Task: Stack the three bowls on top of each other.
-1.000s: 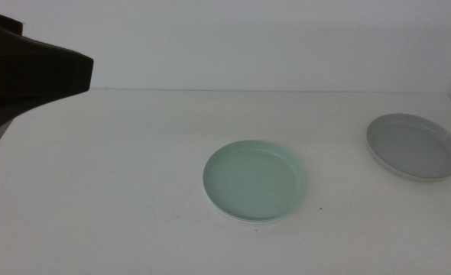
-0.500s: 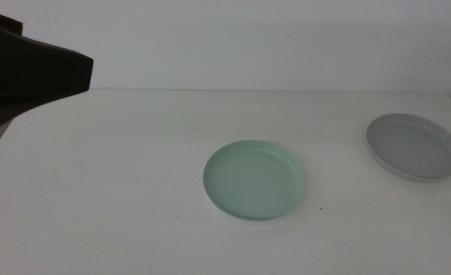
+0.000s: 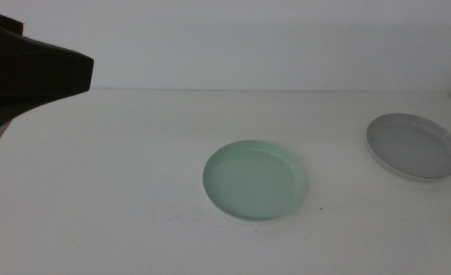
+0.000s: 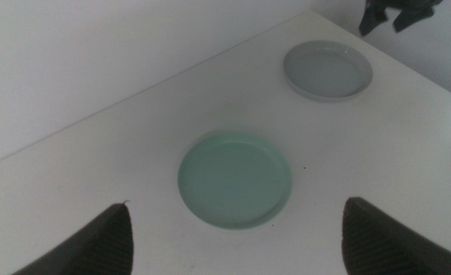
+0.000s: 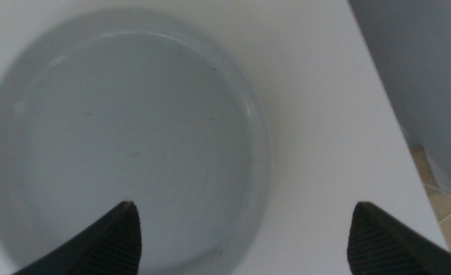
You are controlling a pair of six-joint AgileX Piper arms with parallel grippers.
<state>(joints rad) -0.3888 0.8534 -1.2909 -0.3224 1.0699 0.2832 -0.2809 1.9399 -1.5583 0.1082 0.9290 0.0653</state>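
- Nothing stacked yet: you've got the green bowl [image 3: 254,180] mid-bench and the grey bowl [image 3: 414,146] well apart at the right edge.
- White bowl not in view.
- Right gripper [image 5: 244,237] hovers over grey, jaws released, empty.
- Left gripper [image 4: 237,241] waits high, jaws released.

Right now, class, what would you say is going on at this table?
Nothing is stacked yet. The pale green bowl lies alone near the middle of the white table, and the grey bowl lies apart from it by the table's right edge. No third bowl shows. The right gripper hovers over the grey bowl with its jaws open, touching nothing. The left gripper hangs back at the left, jaws open too, holding nothing.
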